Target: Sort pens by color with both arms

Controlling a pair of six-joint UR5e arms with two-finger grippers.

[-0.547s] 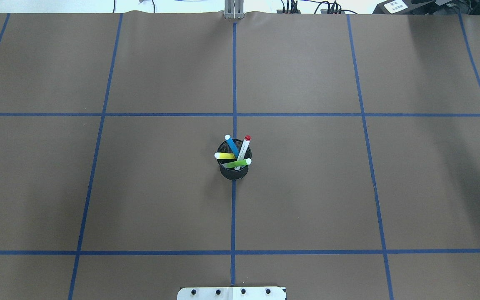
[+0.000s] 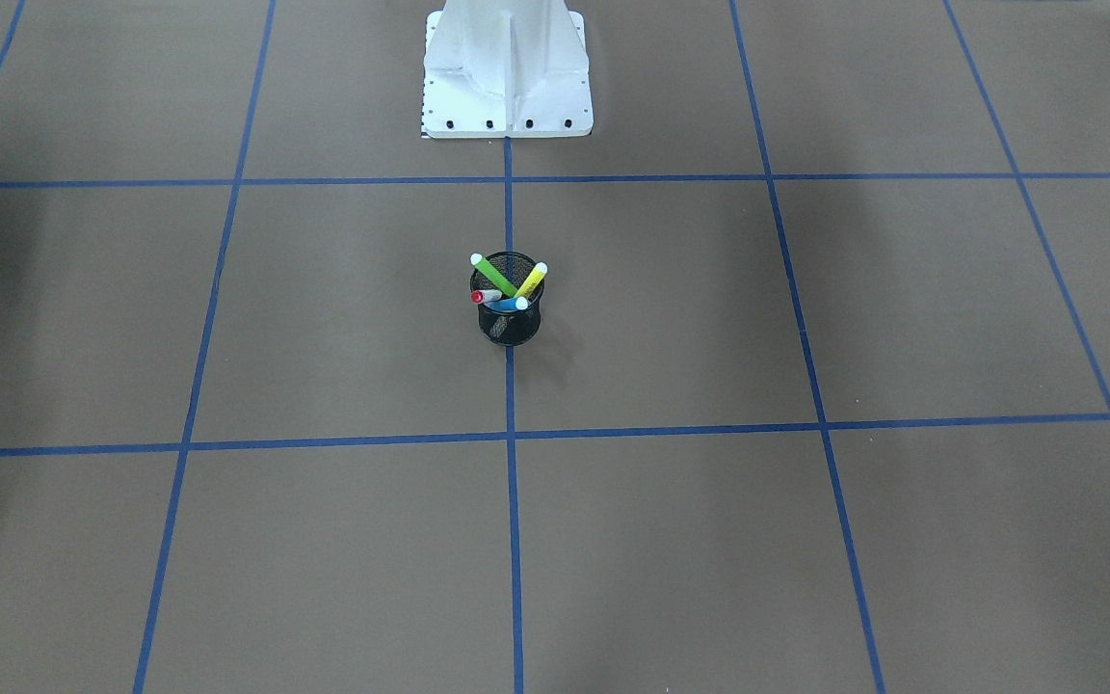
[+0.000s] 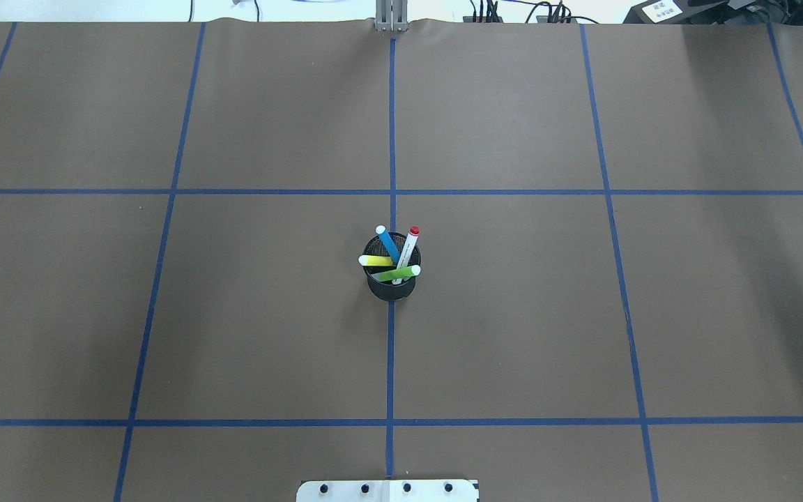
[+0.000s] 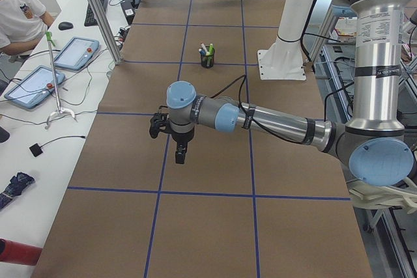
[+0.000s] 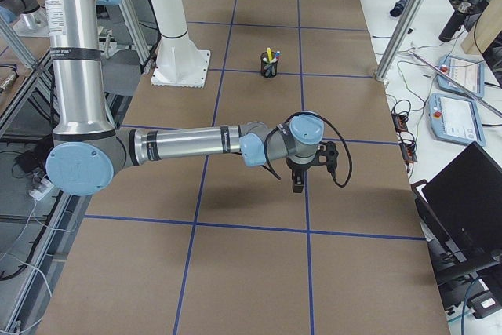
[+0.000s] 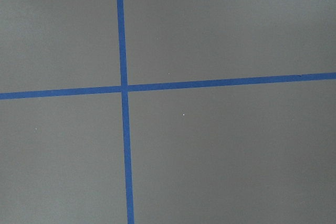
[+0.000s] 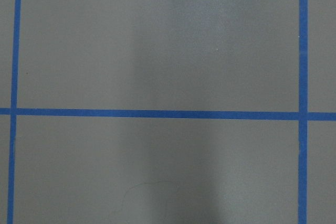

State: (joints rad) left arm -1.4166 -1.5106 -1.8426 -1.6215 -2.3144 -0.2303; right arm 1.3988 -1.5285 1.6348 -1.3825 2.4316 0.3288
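A: Black left gripper [image 4: 180,157], well away; open or closed, can't tell.

B: Yellow pen [image 3: 377,261], blue pen [image 3: 387,242], green pen [image 3: 401,272], red pen [image 3: 410,245] lean crossed in the mesh cup [image 3: 391,287], mid-table. Right gripper [image 5: 297,187]: can't tell either. Lifting one might drag a neighbour or tip the cup.

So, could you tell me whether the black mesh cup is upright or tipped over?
Upright: the black mesh cup stands on its base, four coloured marker pens leaning inside.
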